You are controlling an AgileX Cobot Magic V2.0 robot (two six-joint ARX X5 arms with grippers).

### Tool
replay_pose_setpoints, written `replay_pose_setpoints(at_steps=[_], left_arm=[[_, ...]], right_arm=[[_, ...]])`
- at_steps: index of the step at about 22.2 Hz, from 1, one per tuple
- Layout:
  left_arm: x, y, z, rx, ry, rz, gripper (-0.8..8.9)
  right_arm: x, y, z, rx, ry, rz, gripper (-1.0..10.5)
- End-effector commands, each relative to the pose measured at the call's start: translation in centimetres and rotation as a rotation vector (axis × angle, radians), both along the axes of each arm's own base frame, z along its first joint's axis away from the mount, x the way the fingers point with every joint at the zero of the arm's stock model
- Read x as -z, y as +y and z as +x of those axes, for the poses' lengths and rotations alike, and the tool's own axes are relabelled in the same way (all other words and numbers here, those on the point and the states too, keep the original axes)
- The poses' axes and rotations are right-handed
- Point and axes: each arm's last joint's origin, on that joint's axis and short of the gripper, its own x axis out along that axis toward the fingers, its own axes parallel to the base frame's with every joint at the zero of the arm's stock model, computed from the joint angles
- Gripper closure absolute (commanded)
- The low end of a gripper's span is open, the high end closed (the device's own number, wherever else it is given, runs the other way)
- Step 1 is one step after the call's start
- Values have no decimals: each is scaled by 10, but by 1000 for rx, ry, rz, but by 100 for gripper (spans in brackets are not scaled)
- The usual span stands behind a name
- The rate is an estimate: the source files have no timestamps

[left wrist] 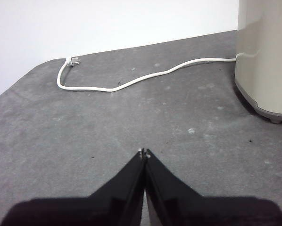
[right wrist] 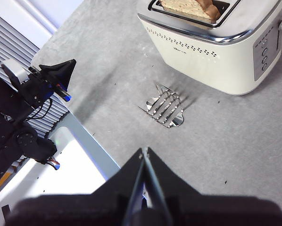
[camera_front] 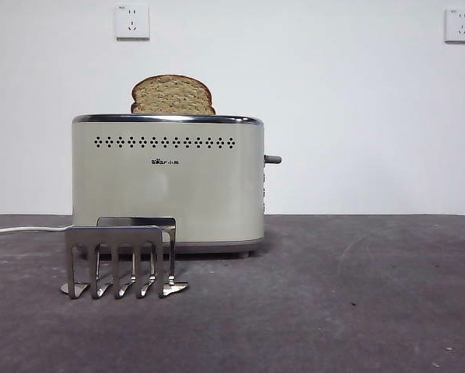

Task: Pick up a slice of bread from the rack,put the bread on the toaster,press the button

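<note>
The slice of bread (camera_front: pixel 173 95) stands in the toaster's slot, its domed top sticking out above the chrome rim; it also shows in the right wrist view (right wrist: pixel 190 8). The cream toaster (camera_front: pixel 168 183) stands on the grey table, its grey side lever (camera_front: pixel 272 159) up on the right side. The silver rack (camera_front: pixel 122 257) stands empty in front of the toaster and also shows from above (right wrist: pixel 165 108). My left gripper (left wrist: pixel 144 153) is shut and empty, low over the table beside the toaster (left wrist: pixel 266 56). My right gripper (right wrist: pixel 144 151) is shut and empty, high above the rack.
A white power cord (left wrist: pixel 131 81) with its plug lies loose on the table behind the toaster's left side. Two wall sockets (camera_front: pixel 132 22) are on the white wall. The other arm (right wrist: pixel 35 89) shows at the table's edge in the right wrist view.
</note>
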Motion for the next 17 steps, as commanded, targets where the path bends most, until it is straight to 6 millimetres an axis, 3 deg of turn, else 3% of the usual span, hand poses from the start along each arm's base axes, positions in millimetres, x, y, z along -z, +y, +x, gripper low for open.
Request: replay_pose_setpoints(at_steps=[1,3,6,9,12,14,17], left_arm=[[5,0,0,-7,12,-12,817],[5,0,0,-7,12,-11,817],[5,1,0,-8,12,-11,817],[5,0,0,-8,11,-11,817],[5,0,0,-8,11,-11,817],[5,0,0,-8,11,-11,817],[5,0,0,-8,11,-11,817]], right_arm=[[2,0,1,-57,-73,-40,946],[1,0,1,-156,-214,-99,946],[-6,-10,-10,-134,-277,-105,946],[-21,-22,-41,-119,-422,-103,946],[-29,-38,-76,18,-535,-71,946],[-16,-46,-93,145,-603,-64,946],[34,-54,-99,381,-678,-40,945]])
